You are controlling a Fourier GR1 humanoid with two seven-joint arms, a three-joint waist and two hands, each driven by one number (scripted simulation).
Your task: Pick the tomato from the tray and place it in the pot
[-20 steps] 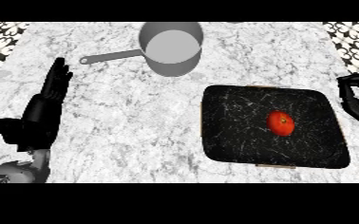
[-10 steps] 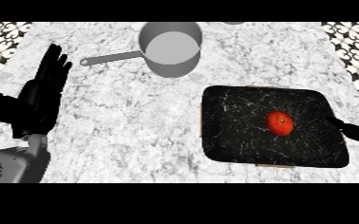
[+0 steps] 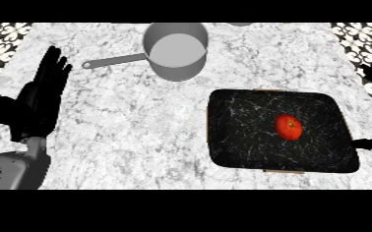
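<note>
The near-round tomato (image 3: 288, 127), stem mark up, lay in the tray (image 3: 240, 128), just left of the right hand (image 3: 363, 142), whose fingers were hidden. The left hand (image 3: 42, 98) rested open. The pot (image 3: 178, 70) pointed its handle towards it.

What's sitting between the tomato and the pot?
Head view, from tomato to pot: just the tray floor, then bare counter.

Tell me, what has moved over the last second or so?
The right hand slid down the view's right edge, toward the robot. Only a sliver of it shows now, beside the near right corner of the tray. Nothing was taken hold of. The tomato, the pot and the open left hand resting at the left stayed almost as they were.
</note>
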